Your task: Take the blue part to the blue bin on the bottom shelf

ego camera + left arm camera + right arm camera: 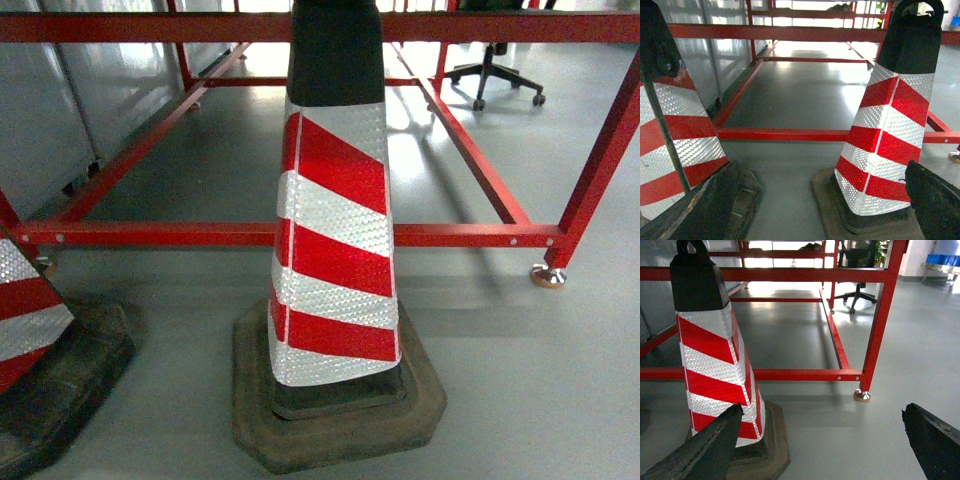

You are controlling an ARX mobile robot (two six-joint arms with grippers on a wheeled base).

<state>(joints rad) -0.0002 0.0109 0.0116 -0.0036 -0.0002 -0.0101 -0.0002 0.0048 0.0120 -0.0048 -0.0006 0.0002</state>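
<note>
- Nearest in each wrist view are the gripper's own dark fingers. The left gripper has its jaws spread wide at the bottom corners of the picture, with nothing between them. The right gripper is just as wide open and holds nothing either.
- Neither gripper shows in the head view.
- Just ahead on the grey floor stands a traffic cone, striped red and silver on a dark rubber base, filling the middle of the head view.
- A second cone stands at the left edge of that view, apart from the first.
- Behind the cones runs a red metal frame; its low rail crosses the view and its right corner post rests on a small round foot.
- Beyond the frame lies open floor, grey wall panels on the left, and an office chair far back on the right.
- The blue part is not in view, nor is any blue bin or shelf I can be sure of; a blue patch at the far top right of the right wrist view is too small to tell.
- Judging from this, the task is at its travel or search step, with no picking begun.
- The next move likely calls for steering the base around the cones and frame until the part is found.
</note>
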